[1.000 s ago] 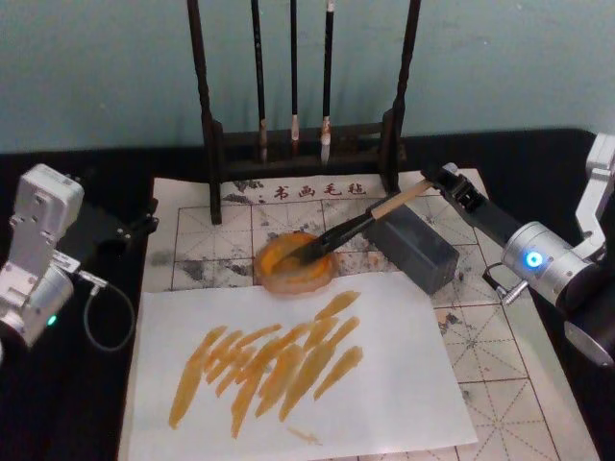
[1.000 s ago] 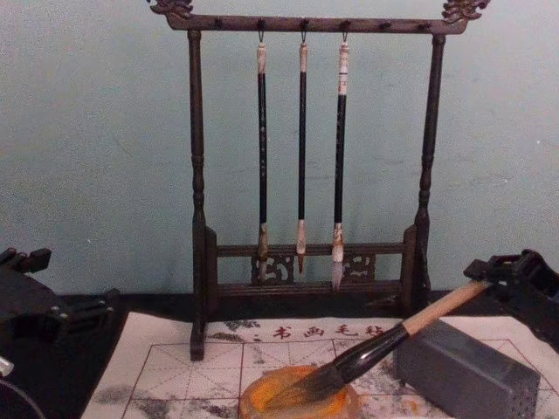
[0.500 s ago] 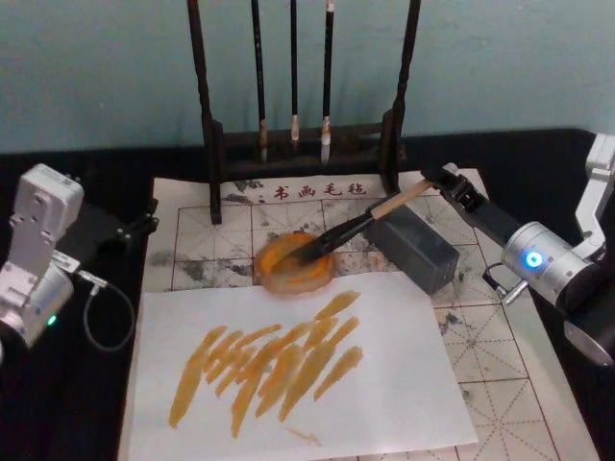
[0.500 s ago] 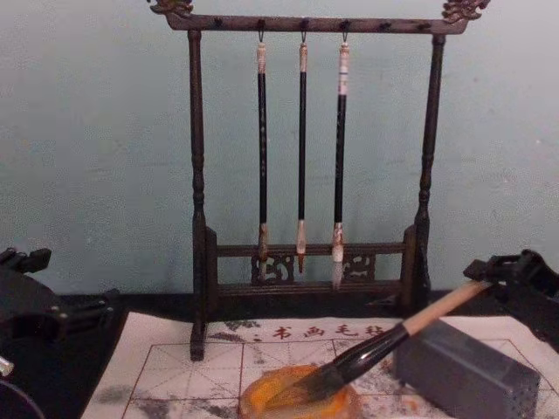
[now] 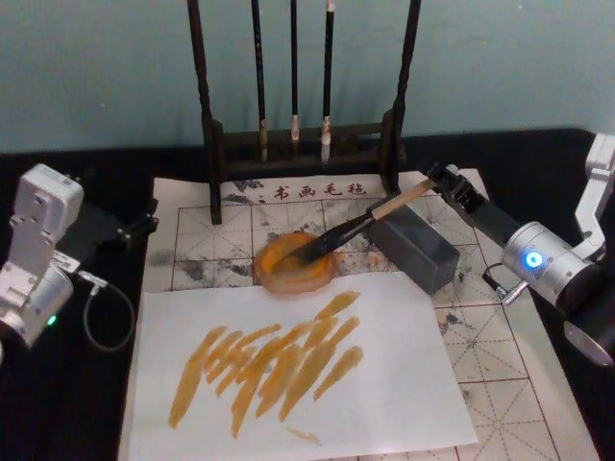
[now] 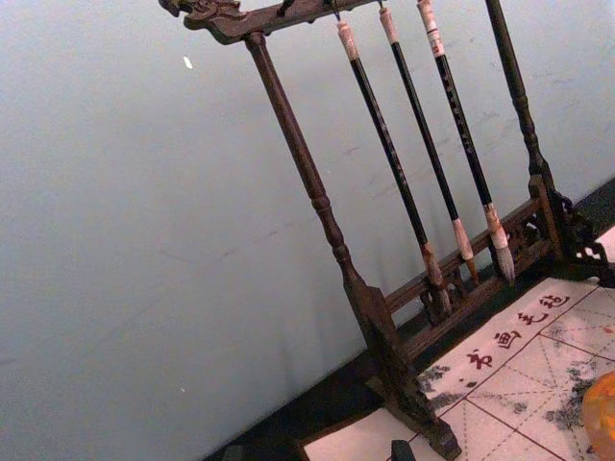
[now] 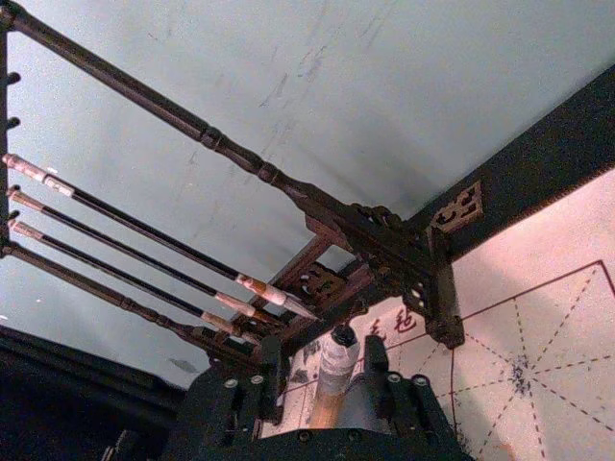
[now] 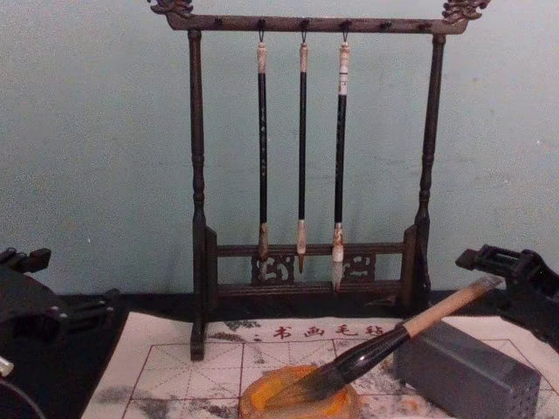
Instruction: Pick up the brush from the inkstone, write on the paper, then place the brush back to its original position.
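The brush [image 5: 357, 224] lies slanted with its bristles in the orange dish [image 5: 293, 264] and its handle resting on the grey block [image 5: 413, 246] just right of the dish. The right gripper [image 5: 440, 179] sits at the handle's end, fingers spread and apart from it. The paper [image 5: 197, 230] lies in front of the dish. The left gripper [image 5: 135, 228] is parked well left of the dish; it is spread.

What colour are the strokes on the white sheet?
The strokes are orange-brown, on the plain white sheet. The head view shows them best.
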